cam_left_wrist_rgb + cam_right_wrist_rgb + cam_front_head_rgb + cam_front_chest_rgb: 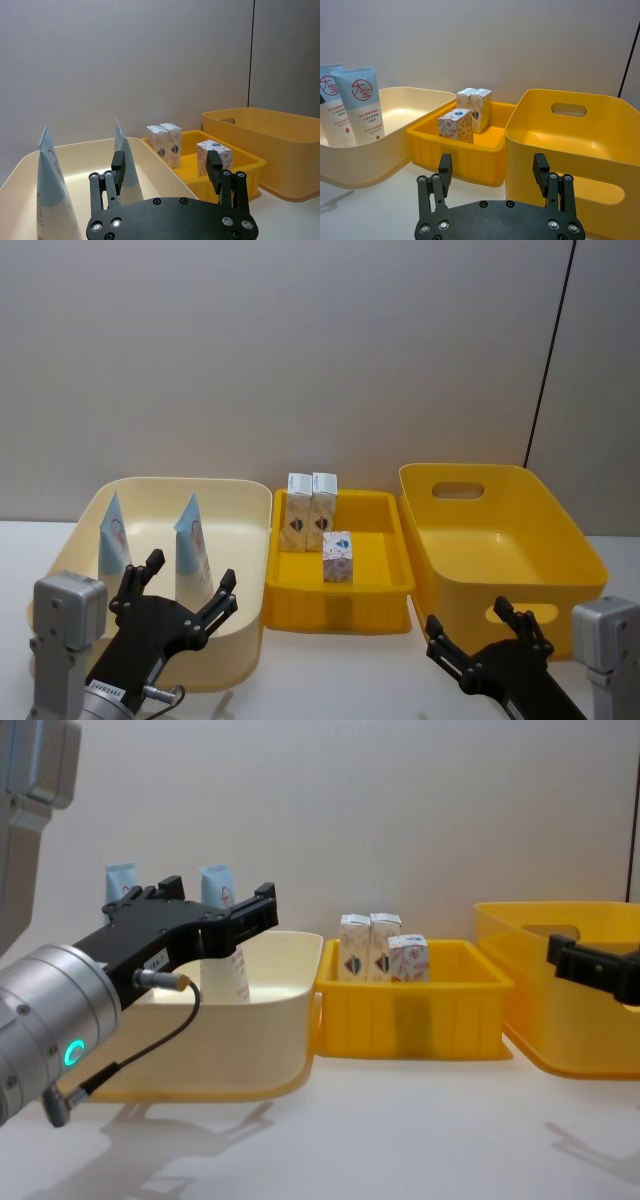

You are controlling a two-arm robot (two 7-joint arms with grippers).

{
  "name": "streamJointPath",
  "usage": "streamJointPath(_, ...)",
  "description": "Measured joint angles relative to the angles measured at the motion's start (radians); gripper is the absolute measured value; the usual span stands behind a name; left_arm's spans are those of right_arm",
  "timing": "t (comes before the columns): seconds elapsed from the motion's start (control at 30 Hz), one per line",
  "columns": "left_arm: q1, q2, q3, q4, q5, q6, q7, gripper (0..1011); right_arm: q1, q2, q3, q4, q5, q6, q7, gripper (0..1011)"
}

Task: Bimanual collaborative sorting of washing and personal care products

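The nearer upright tube [192,532] is seen in the cream bin [235,485], crimped end up, straight ahead of the left gripper [190,570], whose jaws are spread wide and empty. The right gripper [467,616], likewise spread and empty, is positioned before the large yellow bin [560,530].

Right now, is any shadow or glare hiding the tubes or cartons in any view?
Chest view: soft shadows lie on the table before the cream bin, none on the tubes or cartons. Head view: a mild sheen on the floor of the large yellow bin. Right wrist view: no glare on the tubes' red lettering.
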Motion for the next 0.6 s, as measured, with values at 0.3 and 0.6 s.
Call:
streamJointPath(0.3, 0.000, -0.001, 0.000, 0.000, -0.001, -0.001, 0.000, 1002, 0.000, 0.000, 0.000, 0.000, 0.000, 0.000, 0.000, 1001)
streamJointPath(0.6, 0.000, -0.001, 0.000, 0.000, -0.001, -0.001, 0.000, 1002, 0.013, -0.005, -0.009, 0.005, -0.010, 0.011, -0.001, 1001)
